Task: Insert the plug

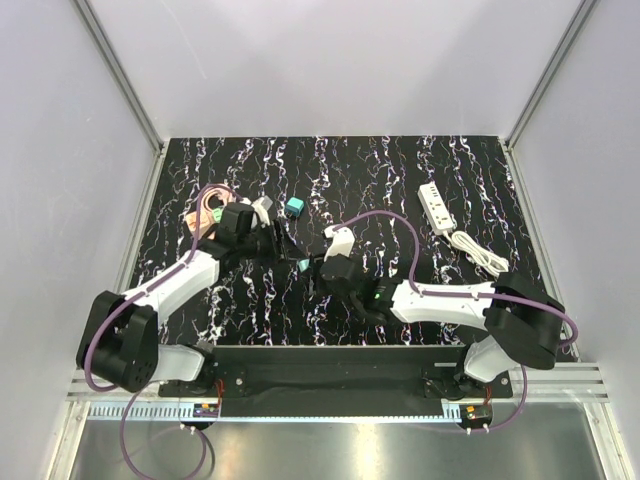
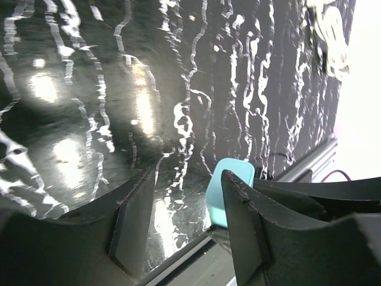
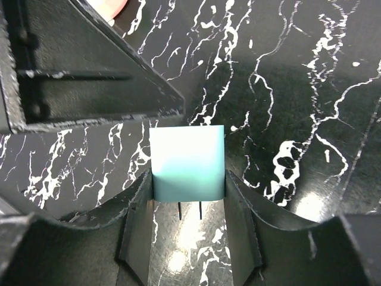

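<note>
From above, the left gripper (image 1: 288, 248) and the right gripper (image 1: 308, 266) meet nose to nose near the middle of the black marbled table (image 1: 400, 170), and the plug (image 1: 303, 265) shows as a small teal speck at the tip of the right one. A second teal cube (image 1: 295, 207) lies on the table just behind them, a pinkish coil of cord (image 1: 207, 210) sits by the left wrist, and the white power strip (image 1: 437, 207) with its white cable (image 1: 478, 250) lies well apart at the right rear. In the left wrist view, the left gripper (image 2: 184, 196) stands open, with mostly bare table between its fingers (image 2: 128, 226); the plug (image 2: 229, 185) shows behind the tip of its right finger, partly in the gap between the two. In the right wrist view, the right gripper (image 3: 187, 185) is closed on the plug (image 3: 187, 164), one finger pressed on each side of it, and two thin prongs stick out of the plug's near face; a black finger of the other gripper (image 3: 89, 65) fills the upper left, close to the plug but not touching it
</note>
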Available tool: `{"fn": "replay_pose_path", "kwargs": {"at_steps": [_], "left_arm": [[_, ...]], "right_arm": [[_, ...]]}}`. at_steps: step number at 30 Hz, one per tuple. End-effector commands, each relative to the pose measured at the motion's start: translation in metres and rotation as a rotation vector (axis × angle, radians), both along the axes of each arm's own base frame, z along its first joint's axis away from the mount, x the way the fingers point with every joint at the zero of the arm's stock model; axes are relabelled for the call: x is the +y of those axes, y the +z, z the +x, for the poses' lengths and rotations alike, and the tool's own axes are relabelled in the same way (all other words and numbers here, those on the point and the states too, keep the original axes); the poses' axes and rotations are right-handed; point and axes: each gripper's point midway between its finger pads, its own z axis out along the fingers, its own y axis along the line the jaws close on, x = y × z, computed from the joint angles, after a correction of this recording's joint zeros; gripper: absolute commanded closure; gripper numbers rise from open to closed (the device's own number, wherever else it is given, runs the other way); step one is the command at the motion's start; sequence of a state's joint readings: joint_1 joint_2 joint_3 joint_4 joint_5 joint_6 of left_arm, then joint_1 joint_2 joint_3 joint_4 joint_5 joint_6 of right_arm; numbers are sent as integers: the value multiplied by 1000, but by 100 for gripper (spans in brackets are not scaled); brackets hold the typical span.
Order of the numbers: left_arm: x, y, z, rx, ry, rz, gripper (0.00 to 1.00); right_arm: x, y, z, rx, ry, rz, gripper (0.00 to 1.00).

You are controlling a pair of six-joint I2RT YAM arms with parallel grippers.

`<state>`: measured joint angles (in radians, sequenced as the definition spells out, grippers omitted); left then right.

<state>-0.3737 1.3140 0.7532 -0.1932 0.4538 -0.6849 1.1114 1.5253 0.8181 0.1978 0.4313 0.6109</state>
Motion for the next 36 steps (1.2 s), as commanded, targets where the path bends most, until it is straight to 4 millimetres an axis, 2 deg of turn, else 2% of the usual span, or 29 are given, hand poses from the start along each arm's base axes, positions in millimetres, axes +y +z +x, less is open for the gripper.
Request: {"fn": "replay_pose_path", "kwargs": {"at_steps": [1, 5, 9, 14, 17, 23, 28, 36], "left_arm": [[-23, 32, 14, -106, -63, -88, 48], [-34, 29, 11, -76, -89, -127, 49], [-29, 30, 14, -87, -51, -112, 45], [-26, 42, 16, -114, -35, -104, 40], [-28, 45, 12, -112, -53, -120, 42], [-34, 40, 0, -96, -119, -141, 49], [-36, 40, -3, -96, -132, -149, 59], [-39, 31, -10, -70, -160, -148, 55]], "right_arm": [[-2, 34, 9, -66, -65, 99, 94], [-3, 33, 10, -78, -64, 84, 94], [-2, 35, 10, -77, -63, 84, 97], [-4, 23, 10, -60, -71, 62, 98], [-6, 20, 10, -49, -78, 67, 98], [-7, 26, 10, -55, -89, 88, 97], [-8, 29, 10, -55, -95, 96, 97], [-11, 29, 12, -54, -117, 100, 96]]}}
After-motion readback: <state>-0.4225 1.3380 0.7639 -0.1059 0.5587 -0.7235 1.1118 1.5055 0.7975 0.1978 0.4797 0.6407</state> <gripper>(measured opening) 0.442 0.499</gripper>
